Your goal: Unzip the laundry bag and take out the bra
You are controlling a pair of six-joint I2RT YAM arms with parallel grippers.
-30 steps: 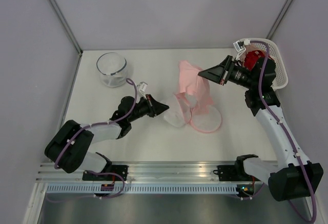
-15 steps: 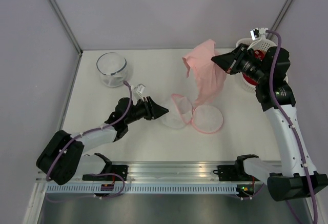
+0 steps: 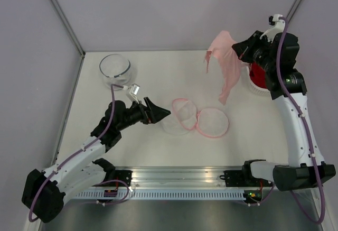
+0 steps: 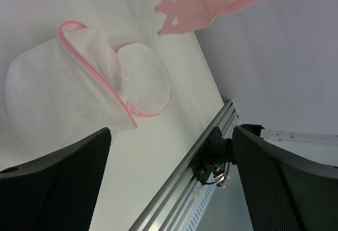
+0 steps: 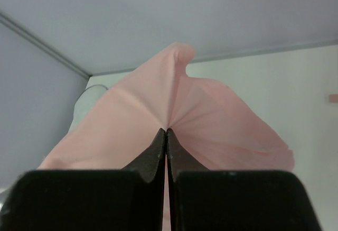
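1. Top external view: the laundry bag (image 3: 211, 122) is seen unzipped and splayed open.
2. The bra (image 3: 226, 64) is held aloft, clear of it, pinched between the right gripper's (image 5: 167, 136) closed jaws.
3. The left gripper (image 3: 158, 113) is spread wide, empty, beside the bag; removal is judged done.

Mesh laundry bag (image 3: 211, 122) — soft cloth bra (image 3: 224, 62)

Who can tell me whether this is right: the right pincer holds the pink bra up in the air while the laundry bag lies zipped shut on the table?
Not quite. The laundry bag is not zipped shut: it lies unzipped on the table, its two halves spread open, as the top external view shows. The rest is right: the right pincer holds the bra up in the air.
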